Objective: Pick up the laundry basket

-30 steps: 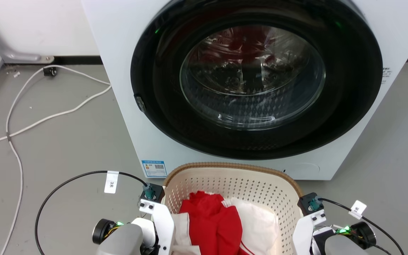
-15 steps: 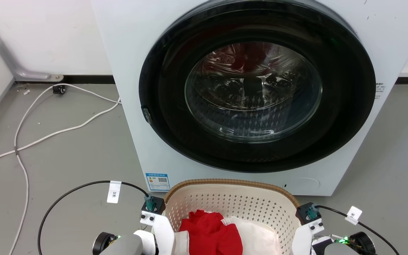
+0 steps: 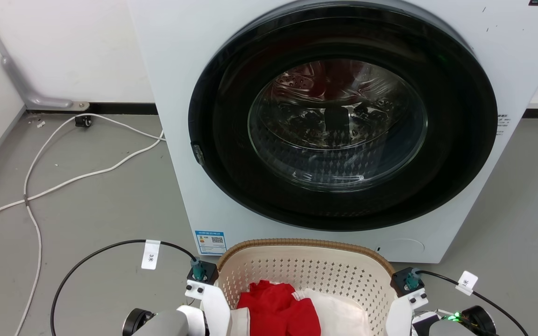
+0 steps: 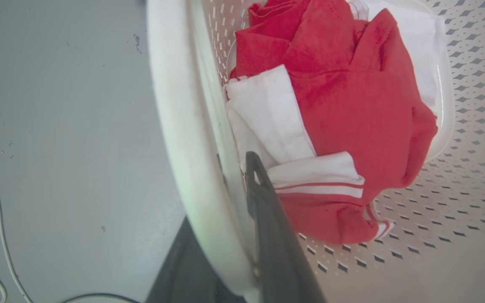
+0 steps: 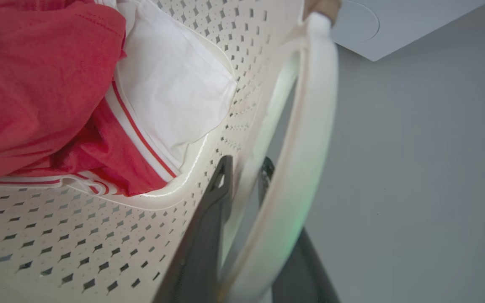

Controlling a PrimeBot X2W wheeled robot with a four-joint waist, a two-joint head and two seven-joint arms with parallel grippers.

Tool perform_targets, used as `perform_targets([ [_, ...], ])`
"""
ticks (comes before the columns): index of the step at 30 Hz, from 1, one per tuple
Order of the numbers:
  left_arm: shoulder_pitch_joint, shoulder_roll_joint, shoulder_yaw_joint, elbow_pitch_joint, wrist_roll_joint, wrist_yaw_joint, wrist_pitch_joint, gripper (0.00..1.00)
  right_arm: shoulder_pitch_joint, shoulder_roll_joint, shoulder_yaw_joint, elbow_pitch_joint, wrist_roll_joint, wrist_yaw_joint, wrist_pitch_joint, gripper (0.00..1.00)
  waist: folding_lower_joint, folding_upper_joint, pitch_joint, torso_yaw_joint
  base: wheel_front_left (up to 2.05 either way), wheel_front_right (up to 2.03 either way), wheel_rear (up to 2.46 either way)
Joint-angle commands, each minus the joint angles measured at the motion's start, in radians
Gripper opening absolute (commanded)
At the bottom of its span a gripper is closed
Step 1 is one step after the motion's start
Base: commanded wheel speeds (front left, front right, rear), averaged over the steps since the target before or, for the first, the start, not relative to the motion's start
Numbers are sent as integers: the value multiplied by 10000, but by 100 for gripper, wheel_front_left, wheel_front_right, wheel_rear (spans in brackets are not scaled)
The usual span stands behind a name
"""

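- The washing machine (image 3: pixel 339 121) takes up the upper and middle part of the head view. Its round dark door is closed, and its lower front edge runs just above the basket's far rim.
- Grey floor (image 3: pixel 87 205) lies open at the left and right of the machine.
- The laundry basket (image 3: pixel 306 273) sits at the bottom centre, between the two wrists. Its brown rim is close to the machine's base, but I cannot tell if they touch.
- A red garment (image 3: pixel 278 310) and white cloth (image 3: pixel 339 312) lie piled inside, below the rim.
- The left gripper (image 4: pixel 230 198) is clamped on the basket's white side handle, with one finger inside the wall and one outside.
- The right gripper (image 5: pixel 246 168) grips the opposite handle loop the same way.
- A white cable (image 3: pixel 87 175) trails across the left floor.
- A black cable (image 3: pixel 91 247) arcs at the lower left.
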Motion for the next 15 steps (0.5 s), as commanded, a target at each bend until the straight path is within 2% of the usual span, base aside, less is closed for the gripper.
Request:
perform_targets([
  [1, -66, 246, -57, 1, 20, -25, -66, 0, -41, -268, 156, 52, -33, -7, 66, 0, 1, -1, -1, -3, 0, 0, 0],
  [15, -154, 294, -447, 74, -423, -25, -69, 0, -130, -356, 755, 52, 635, -7, 164, 0, 1, -1, 13, -33, 0, 0, 0],
])
